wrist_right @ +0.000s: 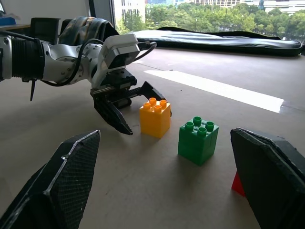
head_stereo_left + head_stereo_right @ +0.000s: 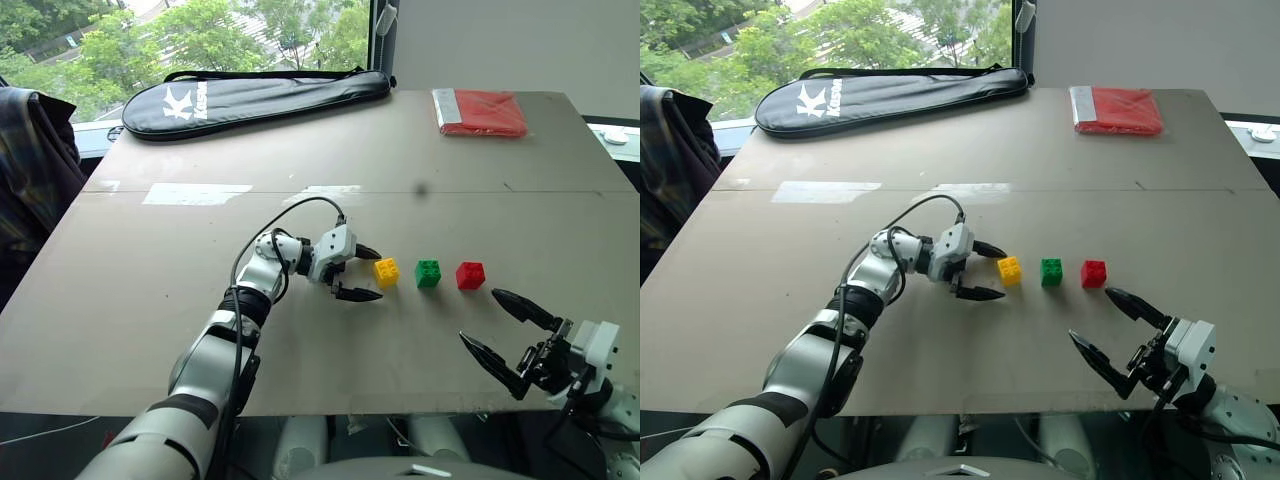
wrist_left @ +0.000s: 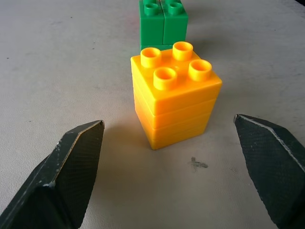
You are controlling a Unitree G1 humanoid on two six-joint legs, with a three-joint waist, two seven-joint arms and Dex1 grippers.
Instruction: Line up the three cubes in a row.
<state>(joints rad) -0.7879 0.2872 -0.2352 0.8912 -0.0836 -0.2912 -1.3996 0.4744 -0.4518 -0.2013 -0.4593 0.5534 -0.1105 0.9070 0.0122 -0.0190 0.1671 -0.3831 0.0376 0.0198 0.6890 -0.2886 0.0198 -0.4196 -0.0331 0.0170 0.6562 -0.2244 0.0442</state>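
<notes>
— Cubes? Where on the table (image 2: 150,300)?
— Studded plastic: yellow cube (image 2: 386,271), green cube (image 2: 428,273), red cube (image 2: 470,275), mid-table toward the right edge.
— Grippers?
— Left gripper (image 2: 358,273) spread wide beside yellow, gripping nothing; right gripper (image 2: 505,335) agape, empty, near edge.

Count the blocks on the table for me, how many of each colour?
yellow cube: 1
green cube: 1
red cube: 1
Total: 3 cubes, standing in a row on the table.
</notes>
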